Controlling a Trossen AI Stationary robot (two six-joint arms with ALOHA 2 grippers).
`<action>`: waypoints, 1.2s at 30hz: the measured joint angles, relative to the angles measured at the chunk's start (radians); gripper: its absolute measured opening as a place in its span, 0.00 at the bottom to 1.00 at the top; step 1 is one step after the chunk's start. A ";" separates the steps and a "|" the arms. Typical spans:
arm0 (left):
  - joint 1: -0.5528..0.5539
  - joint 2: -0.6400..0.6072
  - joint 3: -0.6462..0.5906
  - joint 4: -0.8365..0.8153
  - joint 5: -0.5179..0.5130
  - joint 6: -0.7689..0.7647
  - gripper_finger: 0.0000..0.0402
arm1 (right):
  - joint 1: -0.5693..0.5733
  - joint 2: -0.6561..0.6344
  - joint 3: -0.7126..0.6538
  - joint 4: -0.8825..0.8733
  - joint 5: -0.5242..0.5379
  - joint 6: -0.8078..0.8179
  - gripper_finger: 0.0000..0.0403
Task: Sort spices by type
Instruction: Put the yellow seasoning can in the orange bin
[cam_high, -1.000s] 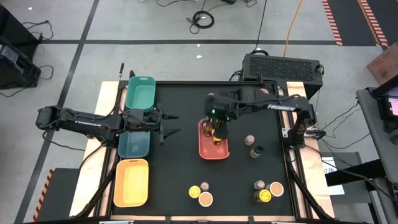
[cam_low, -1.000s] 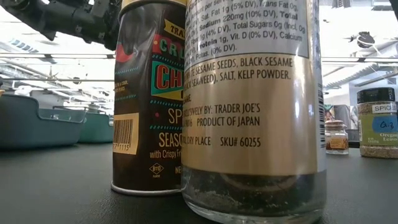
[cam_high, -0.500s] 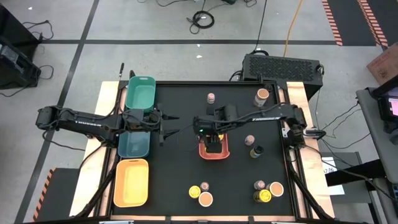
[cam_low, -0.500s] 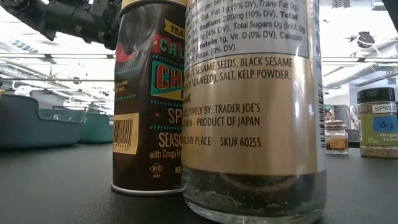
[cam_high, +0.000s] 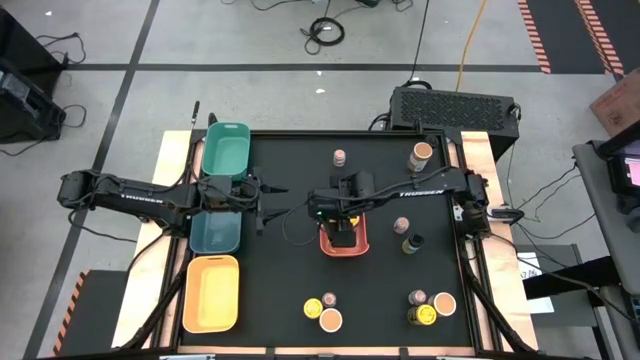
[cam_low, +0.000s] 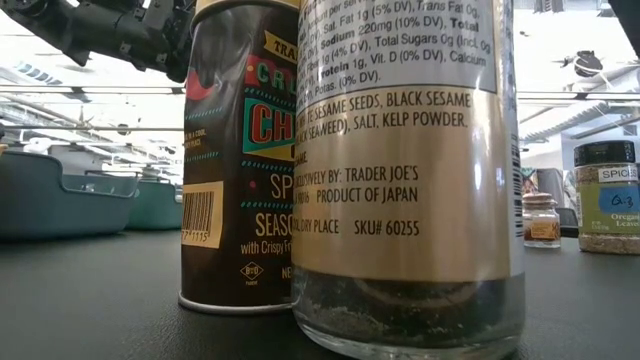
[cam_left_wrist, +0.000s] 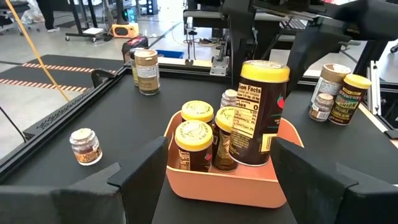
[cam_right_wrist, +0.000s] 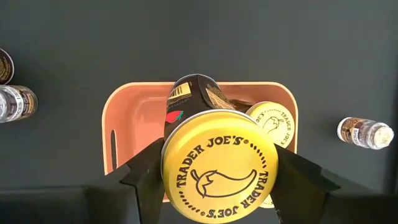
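Three trays line the left edge of the bench (cam_high: 290, 290): a green tray (cam_high: 225, 150) at the far end, a teal tray (cam_high: 215, 232) in the middle and a yellow tray (cam_high: 211, 292) nearest. The left gripper (cam_high: 270, 201) hovers just beside the teal tray with its jaws open and nothing between them, pointing across at the coral tray (cam_high: 327, 240) in the middle of the bench. In the left wrist view that tray holds several small yellow-lidded jars (cam_left_wrist: 193, 144) clustered together, with a tall yellow-lidded jar (cam_left_wrist: 259, 112) upright beside them. The right gripper (cam_high: 344, 208) is over the coral tray, and its jaws are closed on the tall jar's sides, just below the lid, as the right wrist view shows. Other spices stand loose on the bench: a pinkish-lidded jar (cam_high: 340, 157) and a tan-lidded jar (cam_high: 421, 152) near the far edge, two more (cam_high: 402, 225) just right of the coral tray, and two clusters (cam_high: 322, 310) along the near edge, the right-hand one (cam_high: 428, 306) near the corner.
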 joint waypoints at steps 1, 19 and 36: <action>0.000 0.000 0.000 0.000 0.000 0.001 0.71 | 0.000 0.000 -0.008 0.007 0.000 -0.003 0.56; 0.000 0.000 0.000 -0.002 0.000 0.002 0.71 | -0.009 0.000 -0.134 0.091 0.001 -0.015 0.56; 0.000 0.000 0.000 -0.003 -0.006 0.001 0.71 | -0.013 0.000 -0.195 0.149 0.006 -0.172 0.56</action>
